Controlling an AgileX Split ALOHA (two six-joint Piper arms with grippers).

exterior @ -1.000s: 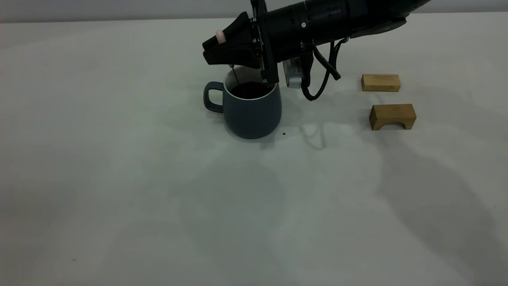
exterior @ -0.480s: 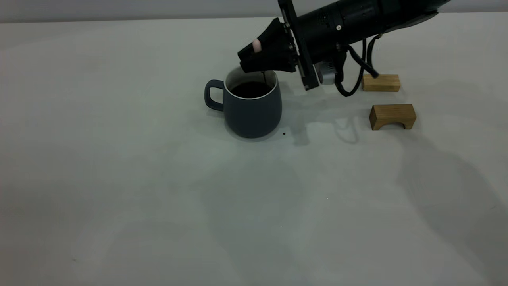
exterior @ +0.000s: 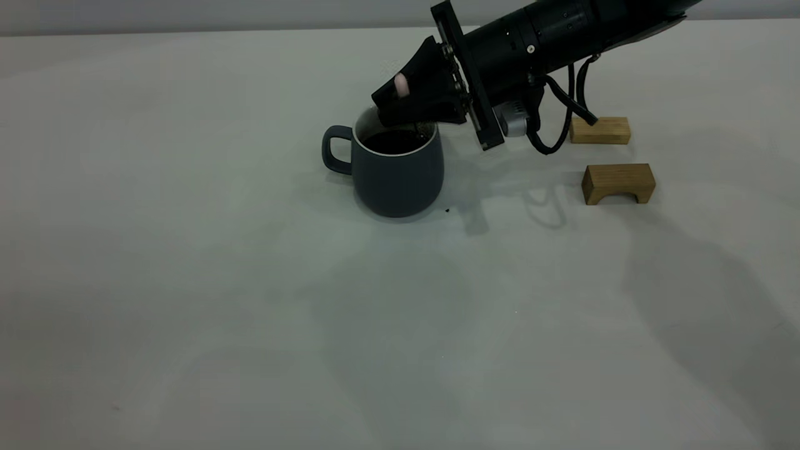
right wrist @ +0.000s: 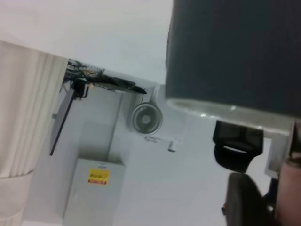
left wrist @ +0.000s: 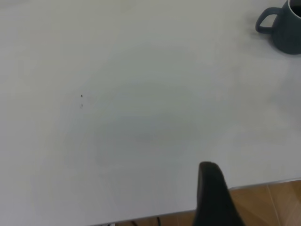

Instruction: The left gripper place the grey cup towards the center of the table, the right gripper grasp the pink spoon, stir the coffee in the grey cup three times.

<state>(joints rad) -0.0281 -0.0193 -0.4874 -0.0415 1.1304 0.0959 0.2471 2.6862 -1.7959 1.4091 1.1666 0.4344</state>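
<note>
The right gripper (exterior: 400,109) was positioned directly over the rim of the grey cup (exterior: 397,172), its jaws pinching the pink spoon (exterior: 402,84), whose thin neck reached down into the coffee (exterior: 390,142). The cup stood upright on the table (exterior: 250,281), handle pointing away from the two wooden blocks (exterior: 617,182). The left gripper (left wrist: 211,193) was well clear of the cup near the table edge; its jaw state could not be determined.

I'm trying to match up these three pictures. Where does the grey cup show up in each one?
Exterior view: the grey cup stands on the table, just left of centre, under the right gripper.
Left wrist view: the grey cup sits at a corner, cut by the edge.
Right wrist view: its dark wall fills much of the picture.
Shared landmark: the cup's dark wall.
</note>
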